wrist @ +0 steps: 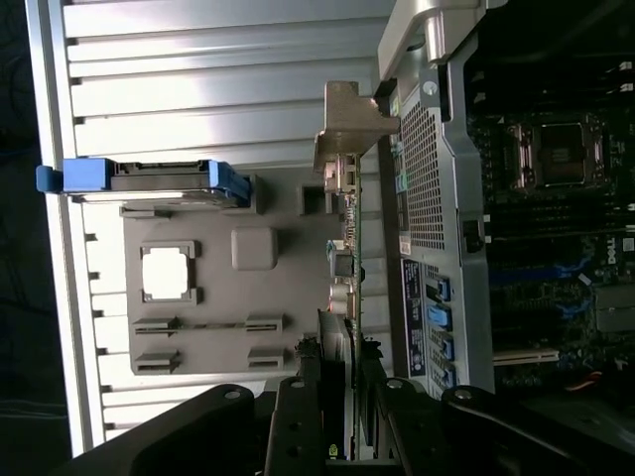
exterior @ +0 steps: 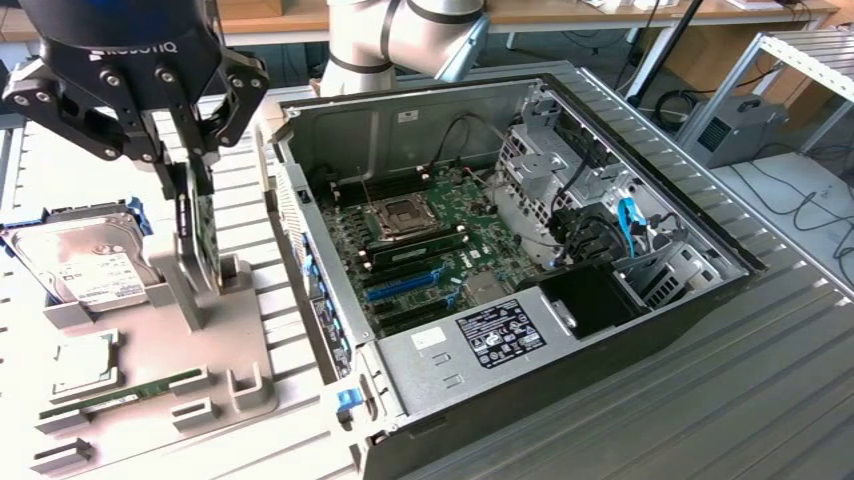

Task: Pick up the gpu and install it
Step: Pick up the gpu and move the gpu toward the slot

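The gpu (exterior: 203, 245) is a thin dark card standing on edge over the grey fixture plate (exterior: 160, 340), at the exterior view's left. My gripper (exterior: 198, 185) reaches down from above and is shut on the card's upper edge, one finger on each face. In the wrist view the gpu (wrist: 349, 248) runs edge-on away from my gripper (wrist: 349, 347), and its silver end bracket (wrist: 349, 124) is at the far end. I cannot tell whether the card's lower edge still touches its holder. The open computer case (exterior: 641, 200) lies just to the exterior view's right.
On the fixture plate are a hard drive (exterior: 87, 265) in a blue carrier, a processor chip (exterior: 80, 362) and a green memory stick (exterior: 127, 392). Inside the case the motherboard shows its blue slots (exterior: 407, 285) and processor socket (exterior: 400, 215). The case's rear wall (wrist: 427, 198) is close beside the card.
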Motion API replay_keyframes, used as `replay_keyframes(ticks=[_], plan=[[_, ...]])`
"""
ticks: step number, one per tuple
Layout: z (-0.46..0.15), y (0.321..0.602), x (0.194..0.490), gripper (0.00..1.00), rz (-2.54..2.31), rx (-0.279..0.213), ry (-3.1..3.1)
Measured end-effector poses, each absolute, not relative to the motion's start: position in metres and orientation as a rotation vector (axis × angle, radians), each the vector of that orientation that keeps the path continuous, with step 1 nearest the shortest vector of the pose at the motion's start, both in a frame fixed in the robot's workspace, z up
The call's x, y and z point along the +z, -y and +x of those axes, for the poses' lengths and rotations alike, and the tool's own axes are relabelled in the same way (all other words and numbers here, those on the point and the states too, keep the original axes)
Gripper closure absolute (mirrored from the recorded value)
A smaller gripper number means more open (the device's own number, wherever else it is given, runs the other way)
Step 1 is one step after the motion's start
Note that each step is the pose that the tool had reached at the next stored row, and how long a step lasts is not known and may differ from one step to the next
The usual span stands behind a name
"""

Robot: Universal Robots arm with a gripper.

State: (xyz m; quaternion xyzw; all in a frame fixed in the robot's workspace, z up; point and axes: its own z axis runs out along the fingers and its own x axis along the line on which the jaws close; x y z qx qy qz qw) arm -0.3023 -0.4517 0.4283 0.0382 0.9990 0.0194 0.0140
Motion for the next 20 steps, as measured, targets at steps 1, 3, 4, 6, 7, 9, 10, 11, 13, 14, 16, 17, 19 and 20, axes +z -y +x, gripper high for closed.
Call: replay_keyframes(ticks=[1,3,4,6,7,9,10,11,13,14,16,17,19,20], plan=[[-0.302,0.452,0.429,0.74,0.119,0.06,-3.111],[-0.302,0.452,0.431,0.74,0.119,0.06,-3.111],[-0.302,0.452,0.431,0.74,0.119,0.06,-3.111],[-0.302,0.452,0.433,0.74,0.119,0.06,-3.111],[-0.302,0.452,0.434,0.74,0.119,0.06,-3.111],[-0.302,0.452,0.436,0.74,0.119,0.06,-3.111],[-0.302,0.452,0.437,0.74,0.119,0.06,-3.111],[-0.302,0.452,0.438,0.74,0.119,0.06,-3.111],[-0.302,0.452,0.44,0.74,0.119,0.06,-3.111],[-0.302,0.452,0.44,0.74,0.119,0.06,-3.111],[-0.302,0.452,0.442,0.74,0.119,0.06,-3.111],[-0.302,0.452,0.443,0.74,0.119,0.06,-3.111],[-0.302,0.452,0.444,0.74,0.119,0.06,-3.111],[-0.302,0.452,0.445,0.74,0.119,0.06,-3.111]])
